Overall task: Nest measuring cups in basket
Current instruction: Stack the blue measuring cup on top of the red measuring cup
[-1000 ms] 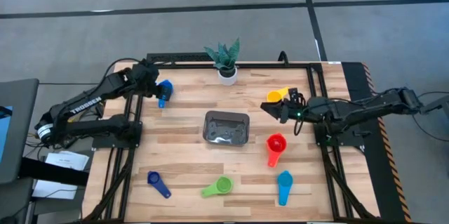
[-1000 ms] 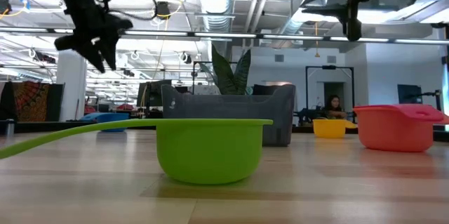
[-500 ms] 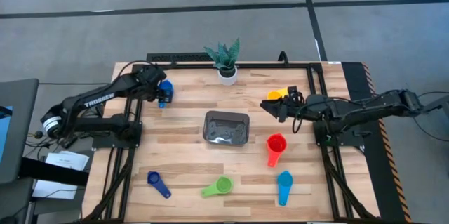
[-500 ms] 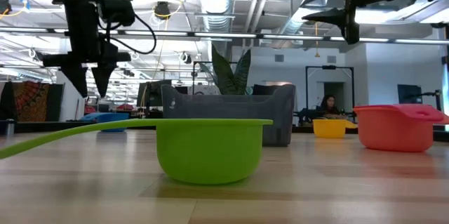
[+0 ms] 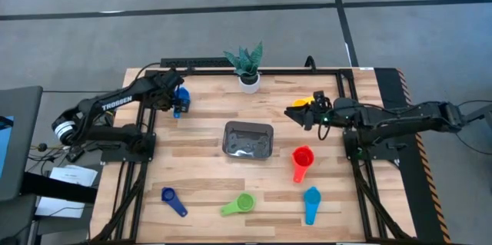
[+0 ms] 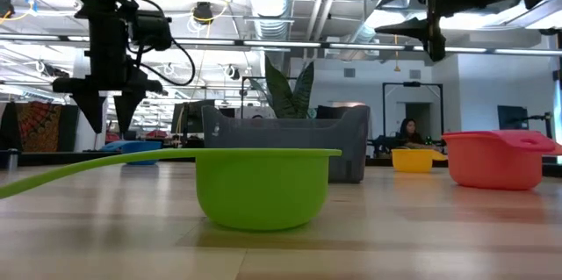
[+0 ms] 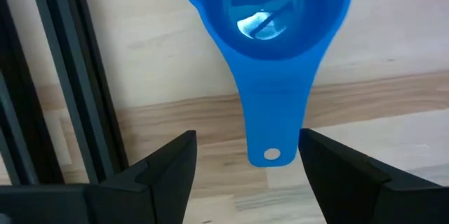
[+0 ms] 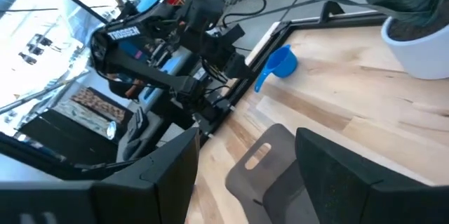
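A light blue measuring cup (image 5: 181, 97) rests on its base at the table's far left. My left gripper (image 7: 249, 175) points down over it, open, with one finger on each side of the free end of the handle (image 7: 270, 155), touching nothing. The basket (image 5: 247, 139) stands mid-table. My right gripper (image 5: 294, 112) hovers open and level above the table to the basket's far right, partly over a yellow cup (image 5: 307, 100). Red (image 5: 302, 159), blue (image 5: 311, 199), green (image 5: 242, 203) and dark blue (image 5: 172, 199) cups lie along the near half.
A plant in a white pot (image 5: 247, 76) stands at the far edge, behind the basket. Black frame rails (image 5: 146, 145) run along the table's left and right sides, close to the light blue cup. Bare wood lies between the basket and the left rail.
My left gripper has come down toward the light blue cup and tipped from slanting to pointing nearly straight down. The cups and the basket have stayed in place.
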